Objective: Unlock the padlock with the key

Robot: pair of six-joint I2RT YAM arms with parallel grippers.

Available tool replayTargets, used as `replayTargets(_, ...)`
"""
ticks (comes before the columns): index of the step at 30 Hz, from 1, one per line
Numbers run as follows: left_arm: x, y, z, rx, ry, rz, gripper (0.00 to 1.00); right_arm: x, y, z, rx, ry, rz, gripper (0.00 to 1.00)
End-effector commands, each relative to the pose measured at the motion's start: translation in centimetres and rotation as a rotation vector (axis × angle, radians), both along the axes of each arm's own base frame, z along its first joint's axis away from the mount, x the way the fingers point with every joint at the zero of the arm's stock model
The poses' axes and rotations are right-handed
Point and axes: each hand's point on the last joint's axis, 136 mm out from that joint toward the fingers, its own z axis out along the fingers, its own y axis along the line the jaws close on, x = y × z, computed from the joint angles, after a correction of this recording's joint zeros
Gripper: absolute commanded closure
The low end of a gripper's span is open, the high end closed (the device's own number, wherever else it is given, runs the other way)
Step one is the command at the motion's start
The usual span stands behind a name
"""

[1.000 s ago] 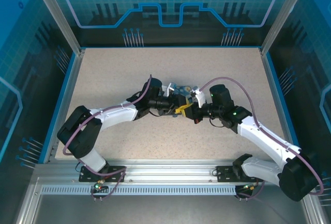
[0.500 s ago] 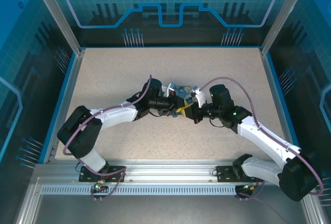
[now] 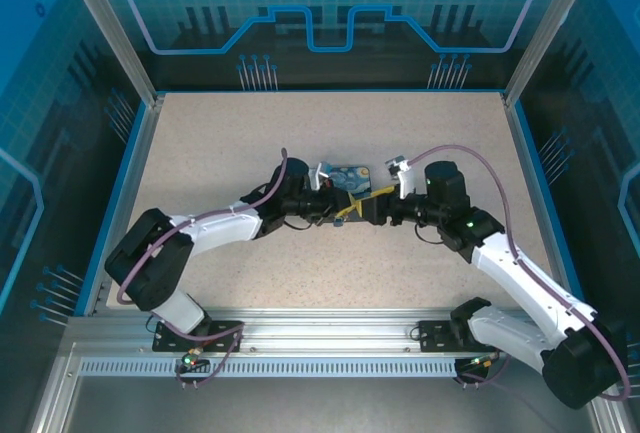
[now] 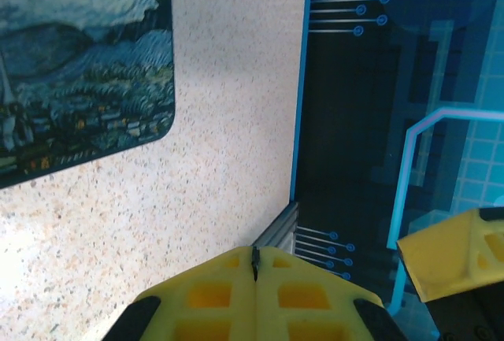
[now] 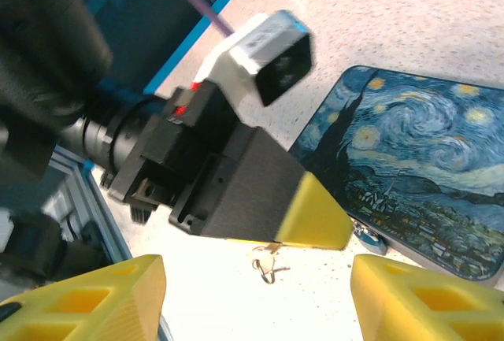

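The box printed with a blue-and-yellow night sky lies flat on the table, and the small bluish-grey padlock sticks out from its near long side. My left gripper is shut on the key, a thin dark sliver pinched between its yellow fingertips. In the right wrist view the key pokes out below the left gripper, with a small wire ring hanging from it, just left of the padlock. My right gripper stands open in front of it, nothing between its fingers.
In the top view both grippers meet at the box mid-table, the left gripper facing the right gripper. A blue rim and frame posts border the speckled table.
The right gripper has opened and drawn back to the right. The left gripper has closed on the key. More of the box now shows between the arms.
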Motion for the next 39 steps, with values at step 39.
replayTargets(39, 6.3, 9.6, 10.2, -0.15, -0.569, 0.799, 1.0, 8.4, 6.6, 3.5, 0.754, 0.305, -0.206, 0.53)
